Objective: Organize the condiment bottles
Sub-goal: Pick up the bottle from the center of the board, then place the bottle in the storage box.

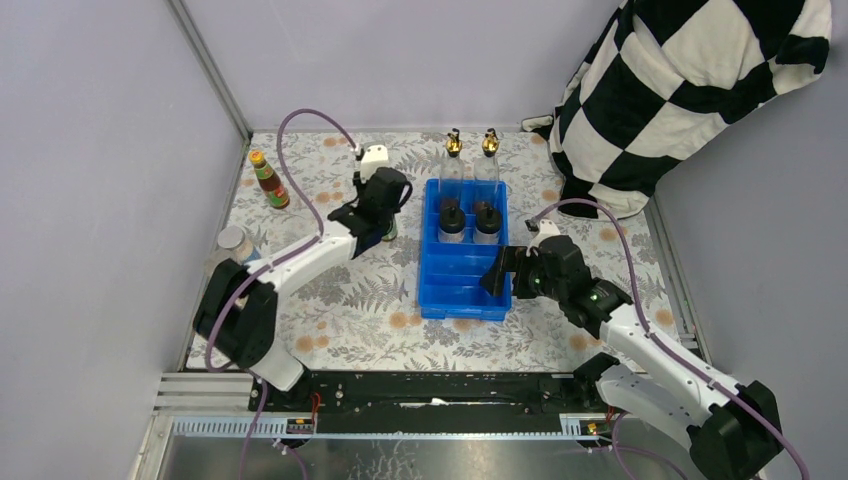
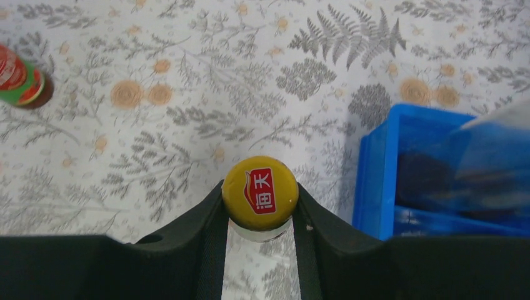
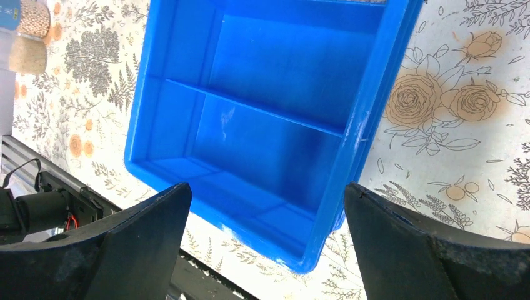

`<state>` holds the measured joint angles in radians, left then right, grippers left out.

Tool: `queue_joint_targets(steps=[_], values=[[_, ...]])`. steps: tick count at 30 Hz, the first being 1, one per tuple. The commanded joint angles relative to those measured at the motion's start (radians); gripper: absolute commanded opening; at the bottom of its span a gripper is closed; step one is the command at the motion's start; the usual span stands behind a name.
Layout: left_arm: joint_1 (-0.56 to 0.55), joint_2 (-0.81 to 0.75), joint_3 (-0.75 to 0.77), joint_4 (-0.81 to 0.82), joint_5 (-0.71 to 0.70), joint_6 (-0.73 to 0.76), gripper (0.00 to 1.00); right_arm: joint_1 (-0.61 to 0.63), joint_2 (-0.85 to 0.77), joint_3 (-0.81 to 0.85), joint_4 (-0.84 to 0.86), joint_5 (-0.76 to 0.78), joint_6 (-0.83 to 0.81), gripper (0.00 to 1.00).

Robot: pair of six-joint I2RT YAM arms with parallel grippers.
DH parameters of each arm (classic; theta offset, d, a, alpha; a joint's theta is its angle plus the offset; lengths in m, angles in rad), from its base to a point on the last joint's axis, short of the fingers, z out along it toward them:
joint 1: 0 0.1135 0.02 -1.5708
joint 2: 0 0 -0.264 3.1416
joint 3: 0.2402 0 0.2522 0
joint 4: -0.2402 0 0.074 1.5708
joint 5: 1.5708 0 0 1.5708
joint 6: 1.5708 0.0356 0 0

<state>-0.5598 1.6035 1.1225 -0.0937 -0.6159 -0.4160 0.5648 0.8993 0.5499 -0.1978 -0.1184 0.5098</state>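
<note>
My left gripper (image 1: 377,216) is shut on the yellow-orange cap of a slim dark sauce bottle (image 2: 260,192), held upright just left of the blue tray (image 1: 432,300). The second sauce bottle (image 1: 268,180) stands at the far left and also shows in the left wrist view (image 2: 19,80). Two gold-spouted clear bottles (image 1: 454,148) (image 1: 489,146) stand at the tray's far end. Two black-capped squat bottles (image 1: 452,220) (image 1: 487,220) stand in the tray behind its bare near compartments. A silver-lidded jar (image 1: 232,240) stands at the left edge. My right gripper (image 3: 265,250) is open and empty over the tray's near right corner (image 3: 312,262).
A black-and-white checkered cloth (image 1: 680,90) hangs over the back right corner. Grey walls close in the left, back and right. A black rail (image 1: 430,390) runs along the near edge. A jar of pale grains (image 3: 28,34) shows beyond the tray in the right wrist view.
</note>
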Motion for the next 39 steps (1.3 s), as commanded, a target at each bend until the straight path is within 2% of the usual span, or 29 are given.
queue_joint_targets(steps=[1, 12, 23, 34, 39], values=[[-0.052, -0.097, -0.076, -0.147, -0.056, -0.061, 0.07, 0.004, -0.051, 0.057, -0.078, 0.023, -0.028, 1.00], [-0.219, -0.254, 0.005, -0.347, -0.200, -0.080, 0.07, 0.004, -0.124, 0.084, -0.139, 0.041, -0.035, 1.00], [-0.299, -0.340, 0.046, -0.358, -0.260, -0.068, 0.08, 0.004, -0.136, 0.108, -0.175, 0.052, -0.055, 1.00], [-0.423, -0.252, 0.369, -0.454, -0.208, 0.018, 0.13, 0.005, -0.130, 0.224, -0.238, 0.112, -0.103, 1.00], [-0.430, -0.172, 0.464, -0.438, -0.128, 0.022, 0.13, 0.005, -0.145, 0.322, -0.317, 0.257, -0.127, 1.00]])
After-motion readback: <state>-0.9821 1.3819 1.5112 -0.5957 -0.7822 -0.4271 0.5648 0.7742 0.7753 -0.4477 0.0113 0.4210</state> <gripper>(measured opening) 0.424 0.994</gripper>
